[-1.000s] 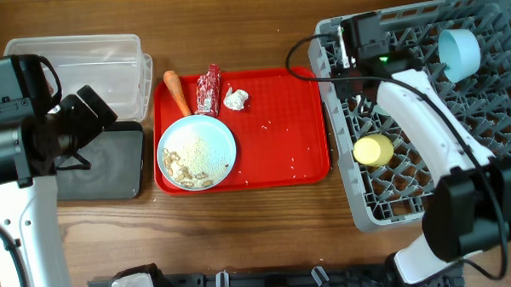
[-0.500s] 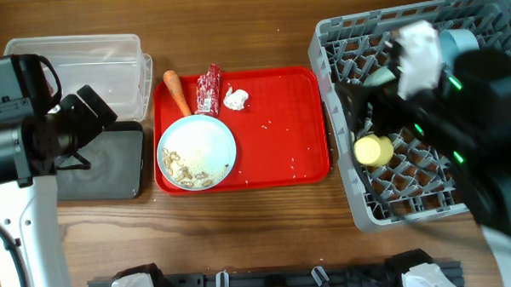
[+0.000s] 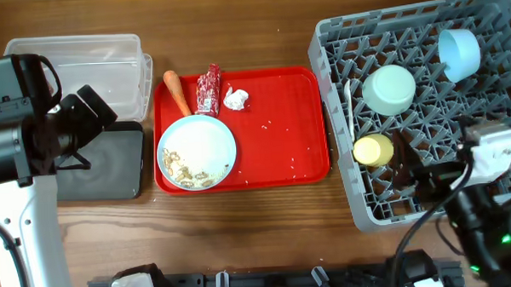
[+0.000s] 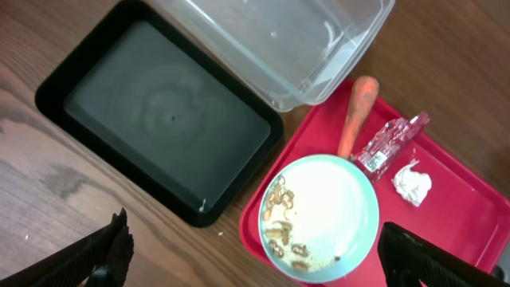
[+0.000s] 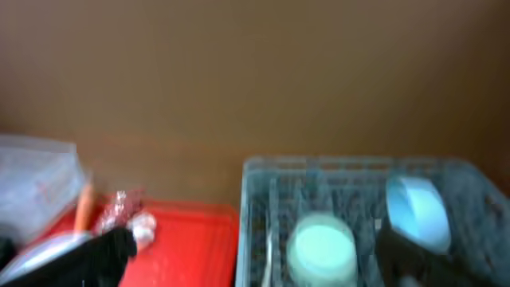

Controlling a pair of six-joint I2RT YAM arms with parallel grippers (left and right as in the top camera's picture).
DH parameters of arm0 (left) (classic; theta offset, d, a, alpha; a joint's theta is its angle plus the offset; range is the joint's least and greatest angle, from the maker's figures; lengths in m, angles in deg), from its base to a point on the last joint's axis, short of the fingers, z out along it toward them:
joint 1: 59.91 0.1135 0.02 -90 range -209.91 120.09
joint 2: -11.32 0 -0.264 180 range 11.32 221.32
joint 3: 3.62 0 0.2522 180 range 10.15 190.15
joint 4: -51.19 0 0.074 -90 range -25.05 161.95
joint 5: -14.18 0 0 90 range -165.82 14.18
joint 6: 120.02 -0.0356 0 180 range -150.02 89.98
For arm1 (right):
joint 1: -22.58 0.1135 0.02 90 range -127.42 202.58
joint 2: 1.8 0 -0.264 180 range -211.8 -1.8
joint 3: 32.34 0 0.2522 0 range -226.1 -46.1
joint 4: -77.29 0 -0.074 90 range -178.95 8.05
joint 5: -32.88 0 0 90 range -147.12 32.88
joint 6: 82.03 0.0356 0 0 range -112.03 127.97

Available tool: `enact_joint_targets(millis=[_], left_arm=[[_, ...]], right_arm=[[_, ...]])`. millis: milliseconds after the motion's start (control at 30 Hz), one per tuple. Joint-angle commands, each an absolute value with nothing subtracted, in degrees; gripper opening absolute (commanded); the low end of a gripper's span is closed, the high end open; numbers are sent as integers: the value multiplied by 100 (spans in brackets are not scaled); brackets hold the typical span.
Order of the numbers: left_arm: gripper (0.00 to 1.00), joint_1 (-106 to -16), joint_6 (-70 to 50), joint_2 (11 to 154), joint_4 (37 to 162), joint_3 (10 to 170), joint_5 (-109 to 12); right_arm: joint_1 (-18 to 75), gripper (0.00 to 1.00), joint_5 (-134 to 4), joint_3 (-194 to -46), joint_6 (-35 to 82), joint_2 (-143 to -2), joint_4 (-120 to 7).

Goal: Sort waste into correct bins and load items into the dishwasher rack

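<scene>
The pale blue plate (image 3: 196, 151) with beige food scraps (image 3: 184, 167) lies on the red tray, with the carrot (image 3: 177, 92), red wrapper (image 3: 208, 89) and white tissue (image 3: 236, 98) behind it. The grey dishwasher rack (image 3: 489, 12) holds the upturned light green bowl (image 3: 389, 88), the pale blue bowl (image 3: 459, 53), the yellow cup (image 3: 373, 150) and a white spoon (image 3: 348, 98). My left gripper (image 4: 267, 263) hangs open above the black tray. My right gripper (image 5: 255, 263) is open and empty, drawn back near the rack's front, facing the green bowl (image 5: 321, 247).
The clear tub (image 3: 82, 68) stands at the back left with the black tray (image 3: 103, 162) in front of it, both left of the red serving tray (image 3: 281, 134). Rice grains are scattered on the red tray. The left arm stands over the black tray.
The right arm has pulled back from the rack's far side to the front right, its gripper opening and leaving the light green bowl in the rack. The left arm has not moved.
</scene>
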State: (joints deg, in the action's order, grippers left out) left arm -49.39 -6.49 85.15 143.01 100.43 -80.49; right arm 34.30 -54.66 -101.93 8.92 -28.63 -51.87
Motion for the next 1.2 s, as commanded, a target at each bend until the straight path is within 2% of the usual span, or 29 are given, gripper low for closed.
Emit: enact_joint_targets(millis=[0,167,333,500,633,967,1000,1100,1167], left_arm=[[100,-4928,-555,8521,14279,10102,-8103],[100,-4928,-555,8521,14279,10102,-8103],[100,-4928,-555,8521,14279,10102,-8103],[100,-4928,-555,8521,14279,10102,-8103],[100,-4928,-555,8521,14279,10102,-8103],[100,-4928,-555,8521,14279,10102,-8103],[100,-4930,-362,8521,14216,10102,-7937],[100,-4983,-277,8587,13580,10054,-6320],[100,-5345,-275,8915,13182,9986,-5981]], right_arm=[[3343,100,-5460,-8386,824,-2026,-6105],[3341,100,-5460,-6078,1200,-778,-8249],[3336,100,-5460,-4714,1497,-197,-9777],[3336,100,-5460,-4639,1563,-203,-9716],[3336,100,-5462,-4639,1560,-230,-8969],[3336,100,-5460,-4642,1563,-374,-8964],[3336,100,-5460,-4642,1560,-374,-8964],[3336,100,-5460,-4642,1560,-374,-8964],[3336,100,-5460,-4642,1560,-374,-8964]])
